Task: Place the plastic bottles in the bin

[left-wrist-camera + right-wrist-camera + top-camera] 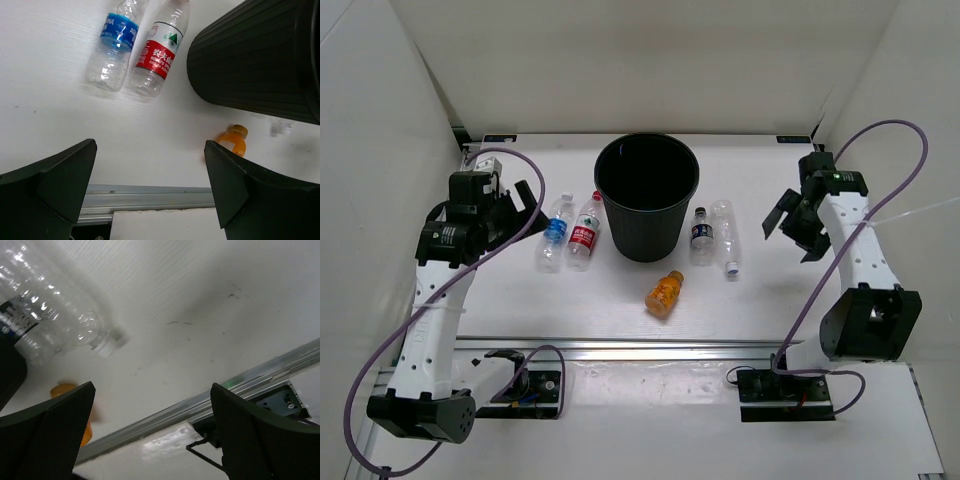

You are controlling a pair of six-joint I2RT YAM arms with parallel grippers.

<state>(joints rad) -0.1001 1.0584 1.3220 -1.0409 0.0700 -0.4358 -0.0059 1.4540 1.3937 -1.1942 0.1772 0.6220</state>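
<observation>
The black bin (646,232) stands upright at mid-table. Left of it lie a blue-labelled bottle (554,232) and a red-labelled bottle (585,233), side by side. On its right lie a dark-labelled bottle (701,236) and a clear unlabelled bottle (725,236). A short orange bottle (664,293) lies in front of the bin. My left gripper (525,207) hovers open, left of the blue-labelled bottle (114,47) and the red-labelled one (159,50). My right gripper (788,232) hangs open to the right of the clear bottle (55,315). Neither gripper (150,170) (152,410) holds anything.
An aluminium rail (670,350) runs along the table's near edge, with both arm bases in front of it. White walls enclose the table at the left, back and right. The bin's ribbed wall (255,60) fills the upper right of the left wrist view.
</observation>
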